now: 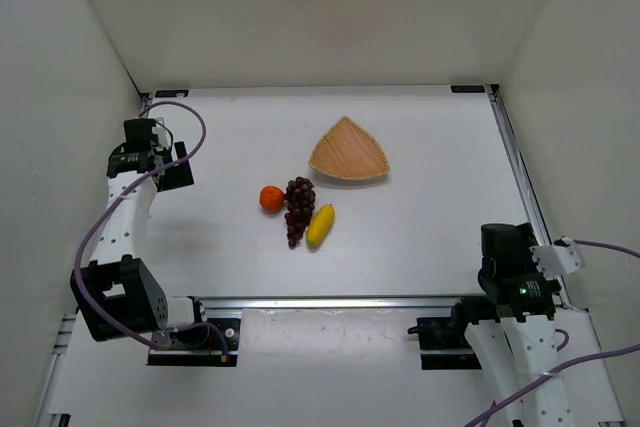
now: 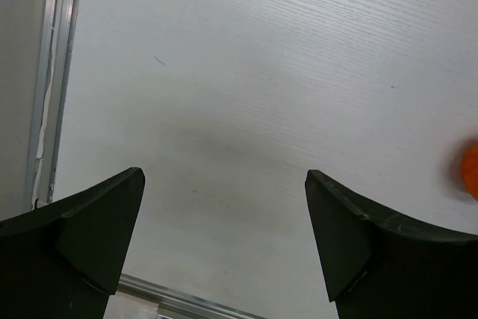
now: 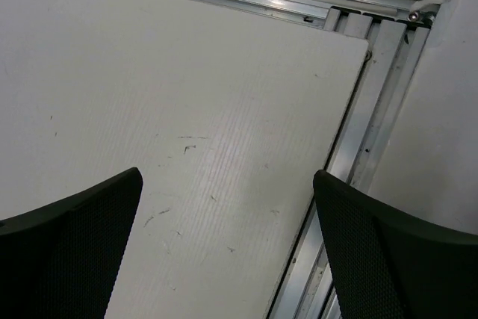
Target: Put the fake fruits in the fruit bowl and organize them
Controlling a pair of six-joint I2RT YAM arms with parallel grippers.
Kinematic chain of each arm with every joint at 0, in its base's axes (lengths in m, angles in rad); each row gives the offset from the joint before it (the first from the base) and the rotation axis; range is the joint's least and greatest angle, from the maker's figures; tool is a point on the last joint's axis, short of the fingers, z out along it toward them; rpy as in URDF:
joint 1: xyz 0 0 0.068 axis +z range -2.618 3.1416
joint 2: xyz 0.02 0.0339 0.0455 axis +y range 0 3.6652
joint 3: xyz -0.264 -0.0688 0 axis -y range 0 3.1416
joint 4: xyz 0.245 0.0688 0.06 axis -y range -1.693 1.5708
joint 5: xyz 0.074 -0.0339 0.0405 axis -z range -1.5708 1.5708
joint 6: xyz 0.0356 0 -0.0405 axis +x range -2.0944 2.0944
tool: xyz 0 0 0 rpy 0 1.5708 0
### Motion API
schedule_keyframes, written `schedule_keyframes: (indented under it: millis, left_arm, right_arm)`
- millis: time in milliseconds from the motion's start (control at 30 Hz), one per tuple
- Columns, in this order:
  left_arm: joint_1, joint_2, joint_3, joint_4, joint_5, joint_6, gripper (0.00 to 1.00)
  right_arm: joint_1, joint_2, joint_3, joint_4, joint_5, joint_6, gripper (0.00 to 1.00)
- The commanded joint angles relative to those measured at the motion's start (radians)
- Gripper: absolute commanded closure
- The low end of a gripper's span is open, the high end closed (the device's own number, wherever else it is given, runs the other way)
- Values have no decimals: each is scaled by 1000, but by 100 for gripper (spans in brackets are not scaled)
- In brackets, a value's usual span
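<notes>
1. Left end effector [image 2: 224,175]: fingers spread wide with nothing between them. It hangs over bare table [image 1: 420,237] on the left side.
2. Right end effector [image 3: 228,175]: also wide and empty. It sits over the near right corner, beside the aluminium rail [image 3: 351,155].
3. Orange [image 1: 271,198]: round, textured, mid-table. It lies to the right of your left end effector and shows at the right edge of the left wrist view. It is the leftmost fruit, just beside the grapes.
4. Grapes [image 1: 298,209]: dark purple-red, knobbly bunch between orange and banana. The long axis runs far to near, with the broad end far and the taper toward the bases.
5. Banana [image 1: 320,225]: short, smooth, yellow. Its long axis is tilted, near-left to far-right. You cannot tell whether it touches the grapes or only lies beside them.
6. Bowl [image 1: 348,152]: shallow tan wicker, a rounded triangle, holding nothing. It lies beyond the fruits, slightly right, near but apart.
7. Judgement: no fruit is placed yet. Your left arm is nearer the orange. Your right arm is well apart from all three, with the banana closest to it.
</notes>
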Motion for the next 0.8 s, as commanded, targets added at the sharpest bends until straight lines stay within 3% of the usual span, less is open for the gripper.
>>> schedule_keyframes:
  millis: [0,33,133,200,233,300,500,633,767]
  left_arm:
    - [11,-47,-7,11,54,5,0]
    - [11,-47,-7,11,54,5,0]
    - [11,-47,-7,11,63,5,0]
    - [11,-47,-7,11,63,5,0]
    - [11,-47,2,11,63,5,0]
    - [11,-58,2,11,41,14,0]
    - [48,-145,245,42,-133,13,0]
    - [57,-142,200,62,6,85,0]
    - [-2,-130,121,40,125,112,0]
  right_arm:
    - [-1,39,-4,189,-95,-195,1]
    - [-1,82,-16,264,-175,-373,1]
    - [46,270,39,410,-398,-462,1]
    - [129,397,105,401,-379,-438,1]
    - [252,529,144,380,-341,-406,1]
    - [371,650,263,337,-297,-286,1]
    - [703,967,381,505,-486,-249,1]
    - [749,1228,523,579,-702,-307,1]
    - [772,1404,694,579,-760,-318,1]
